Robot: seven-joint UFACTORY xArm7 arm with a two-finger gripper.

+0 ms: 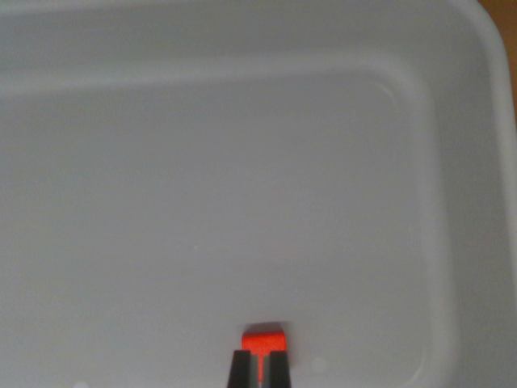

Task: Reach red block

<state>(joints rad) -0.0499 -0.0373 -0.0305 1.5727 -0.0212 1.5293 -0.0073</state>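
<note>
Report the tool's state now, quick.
Tool: two dark fingers nearly together, a thin gap between them, with the small red block showing through it. Whether it grips the block cannot be told.

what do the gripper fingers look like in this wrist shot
Only the tips of the gripper show, at the bottom edge: two dark, nearly black fingers, narrow and flat-sided, with squared ends. No cables, markings or other arm parts are in view; the picture is too blurry for finer detail.

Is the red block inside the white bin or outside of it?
Inside. The red block lies on the floor of the white bin, whose walls rise around it, just ahead of the tool.
</note>
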